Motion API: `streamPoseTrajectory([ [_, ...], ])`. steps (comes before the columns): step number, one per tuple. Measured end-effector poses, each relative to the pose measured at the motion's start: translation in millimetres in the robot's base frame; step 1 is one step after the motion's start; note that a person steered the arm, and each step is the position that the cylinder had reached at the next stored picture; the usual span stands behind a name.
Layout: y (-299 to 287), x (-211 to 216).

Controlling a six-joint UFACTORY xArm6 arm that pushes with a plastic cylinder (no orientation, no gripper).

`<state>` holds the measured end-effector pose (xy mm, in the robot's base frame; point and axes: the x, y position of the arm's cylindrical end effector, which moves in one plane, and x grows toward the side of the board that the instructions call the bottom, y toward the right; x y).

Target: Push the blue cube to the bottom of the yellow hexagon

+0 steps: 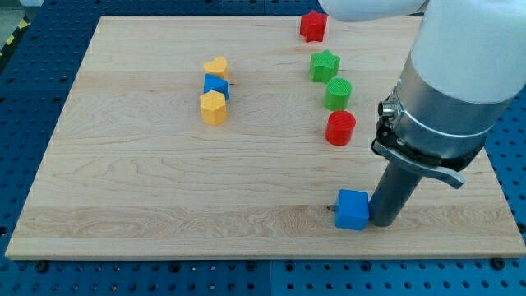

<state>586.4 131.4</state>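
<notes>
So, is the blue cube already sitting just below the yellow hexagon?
No, the blue cube lies far off toward the view's bottom right, away from the yellow hexagon.

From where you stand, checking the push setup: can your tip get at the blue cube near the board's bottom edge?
Probably yes. My tip sits right beside the blue cube, on its view-right side, apparently touching, with nothing between them.
</notes>
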Motion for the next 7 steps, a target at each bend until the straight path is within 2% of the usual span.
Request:
streamPoseTrajectory([
  [2,-54.5,1.5],
  [5,-190.4,2.1],
  [6,-215.0,-11.5],
  [7,-216.0,-2.7],
])
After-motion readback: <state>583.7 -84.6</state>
